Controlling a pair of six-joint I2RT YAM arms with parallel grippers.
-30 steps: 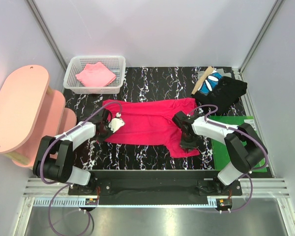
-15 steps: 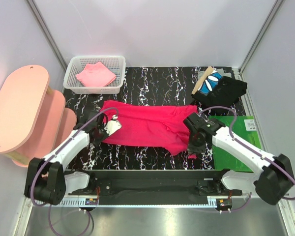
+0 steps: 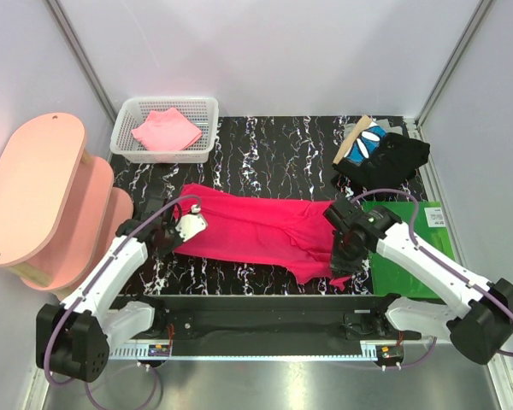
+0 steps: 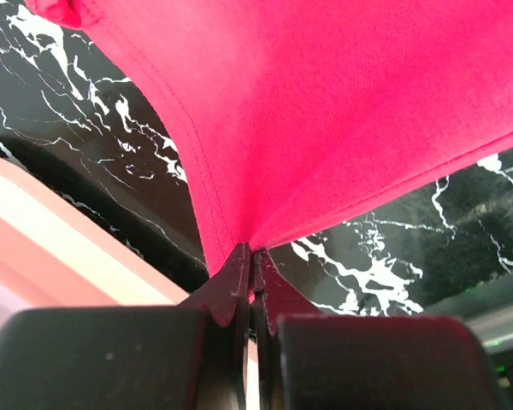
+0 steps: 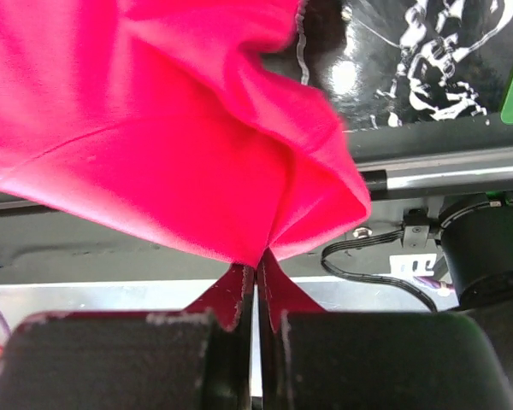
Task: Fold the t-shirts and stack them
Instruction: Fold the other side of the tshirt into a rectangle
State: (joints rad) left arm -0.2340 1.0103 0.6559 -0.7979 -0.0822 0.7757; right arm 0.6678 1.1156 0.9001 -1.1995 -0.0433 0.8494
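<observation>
The black, white-veined marble counter [image 3: 274,145] carries the plain crimson-red cloth t-shirt [image 3: 256,224], stretched across its middle nearer the front edge. The left gripper [image 4: 252,256] is closed tight on the shirt's left hem. The right gripper [image 5: 256,272] is clamped likewise on bunched cloth at its right end.

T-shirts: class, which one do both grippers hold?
The crimson-red t-shirt, stretched across the middle, pinched by the left gripper and right gripper. The pink t-shirt lies folded in the mesh basket; the black t-shirt and blue t-shirt sit far right.
</observation>
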